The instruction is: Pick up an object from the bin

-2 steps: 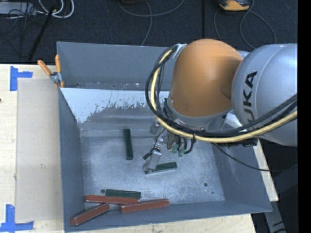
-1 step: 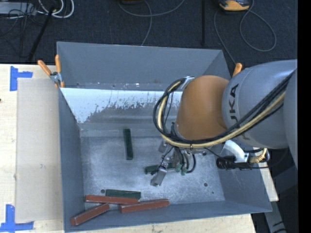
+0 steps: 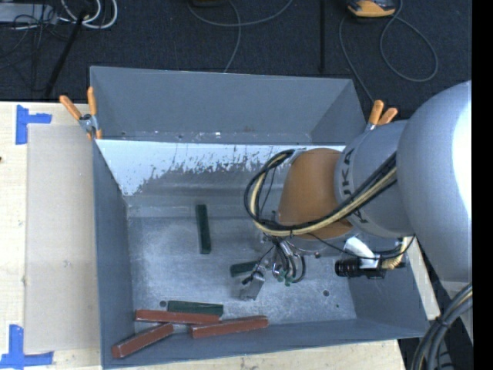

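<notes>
Whether the claw (image 3: 259, 277) is open I cannot tell; the short dark-green bar (image 3: 243, 268) at its nine o'clock looks light, stiff, best pinched mid-length.

The grey metal bin (image 3: 112, 237) has a dull, matt finish, its floor and back wall scuffed with pale scratches and whitish wear. A dark green stick (image 3: 203, 228) on the floor looks matt and smooth; whether it is plastic or painted wood cannot be told. The reddish-brown sticks (image 3: 229, 327) along the near wall carry a faint sheen. The arm's silver-grey shell (image 3: 443, 176) is smooth and softly glossy, and its orange cover (image 3: 308, 187) is smooth and satin-like. The black and yellow cables (image 3: 260, 199) have smooth, rubbery sheathing. The gripper (image 3: 258, 277) is pale bare metal with small bright glints.
</notes>
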{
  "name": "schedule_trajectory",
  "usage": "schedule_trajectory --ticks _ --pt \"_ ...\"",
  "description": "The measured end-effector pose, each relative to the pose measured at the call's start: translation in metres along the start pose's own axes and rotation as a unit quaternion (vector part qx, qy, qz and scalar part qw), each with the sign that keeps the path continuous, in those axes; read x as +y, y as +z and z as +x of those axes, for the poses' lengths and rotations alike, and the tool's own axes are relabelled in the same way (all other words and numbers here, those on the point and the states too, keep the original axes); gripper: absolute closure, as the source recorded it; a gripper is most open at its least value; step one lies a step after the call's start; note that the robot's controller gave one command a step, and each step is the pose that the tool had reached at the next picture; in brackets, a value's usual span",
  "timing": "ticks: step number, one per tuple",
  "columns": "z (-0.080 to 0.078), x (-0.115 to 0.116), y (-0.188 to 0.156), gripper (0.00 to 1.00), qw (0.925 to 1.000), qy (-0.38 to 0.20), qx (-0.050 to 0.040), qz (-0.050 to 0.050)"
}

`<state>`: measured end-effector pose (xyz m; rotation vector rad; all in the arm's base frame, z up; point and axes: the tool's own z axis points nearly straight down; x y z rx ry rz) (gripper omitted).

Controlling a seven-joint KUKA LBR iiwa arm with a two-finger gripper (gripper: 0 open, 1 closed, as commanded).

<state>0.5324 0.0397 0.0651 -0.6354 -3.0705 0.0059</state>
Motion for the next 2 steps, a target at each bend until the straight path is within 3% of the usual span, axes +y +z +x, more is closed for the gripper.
schedule_trajectory --ticks 1,2 --pt "-0.001 0.002 -0.005 1.0 1.0 0.0 -0.0022 -0.002" --pt "0.036 -0.027 -0.163 1.0 1.0 -0.001 -0.005 -0.004"
